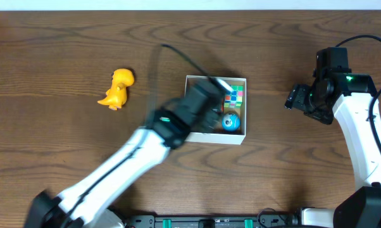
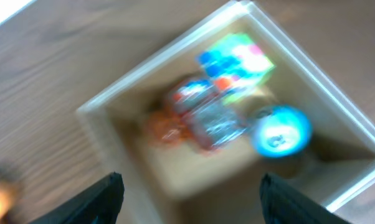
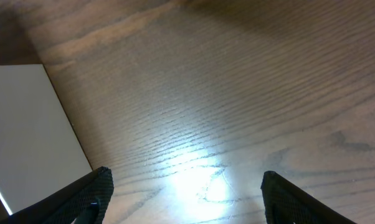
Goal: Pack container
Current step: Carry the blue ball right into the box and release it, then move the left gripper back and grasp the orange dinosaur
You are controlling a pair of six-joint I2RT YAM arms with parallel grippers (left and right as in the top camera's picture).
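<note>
Left tool (image 2: pixel 190 190) spread, empty, over container (image 2: pixel 151 70).

no readable text, labels or numbers

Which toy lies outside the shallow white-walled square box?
The yellow animal figure, standing alone on the wooden table left of the container; the multicoloured puzzle cube and the blue ball lie inside it.

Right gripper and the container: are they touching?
Apart. The overhead view shows bare table between the right gripper and the container.
</note>
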